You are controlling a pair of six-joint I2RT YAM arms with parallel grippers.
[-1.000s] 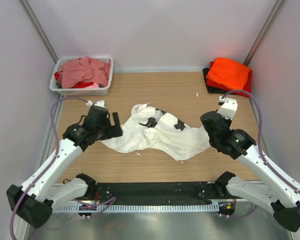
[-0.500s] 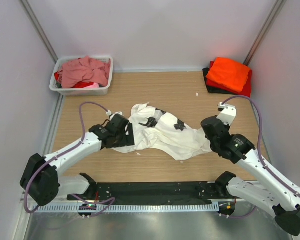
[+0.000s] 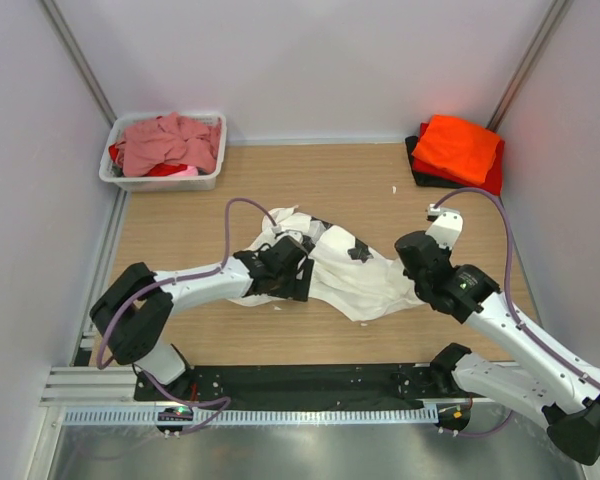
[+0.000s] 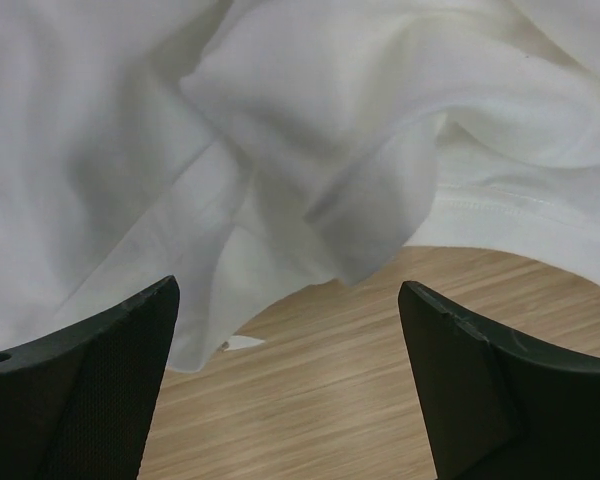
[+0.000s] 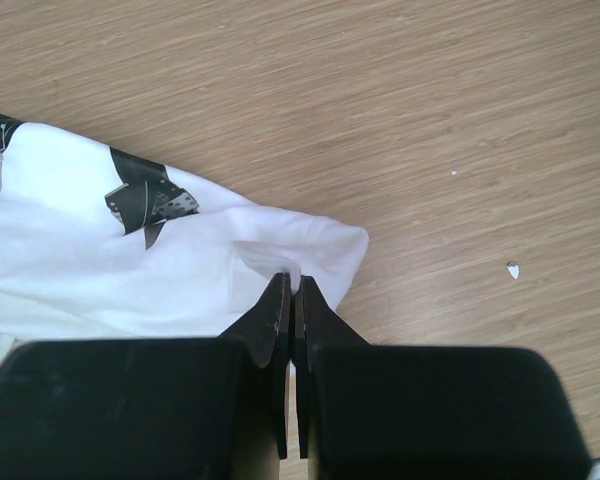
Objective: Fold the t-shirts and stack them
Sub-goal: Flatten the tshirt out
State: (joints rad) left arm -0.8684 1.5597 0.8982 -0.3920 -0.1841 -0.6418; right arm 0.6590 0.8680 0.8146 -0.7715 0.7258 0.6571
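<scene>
A large white t-shirt (image 3: 365,275) with black prints lies crumpled in the middle of the wooden table. My left gripper (image 3: 296,279) is open low over the shirt's near edge. In the left wrist view the gripper (image 4: 290,385) spans bare wood, with white folds (image 4: 310,130) just ahead of its fingers (image 4: 90,380). My right gripper (image 3: 412,264) is shut on the shirt's right end; the right wrist view shows its closed tips (image 5: 294,287) pinching a small fold of the white t-shirt (image 5: 100,270). An orange t-shirt (image 3: 460,143) tops a folded stack over a red one (image 3: 495,177) and a black one (image 3: 418,165).
A white plastic tub (image 3: 170,182) at the back left holds a crumpled dusty-pink t-shirt (image 3: 168,140) and some red cloth (image 3: 160,169). Small white scraps (image 5: 513,269) lie on the wood. Walls close in the table on three sides.
My left arm has swung right, from the shirt's left end to its near middle edge. My right gripper has stayed shut on the shirt's right end and shifted slightly left.
</scene>
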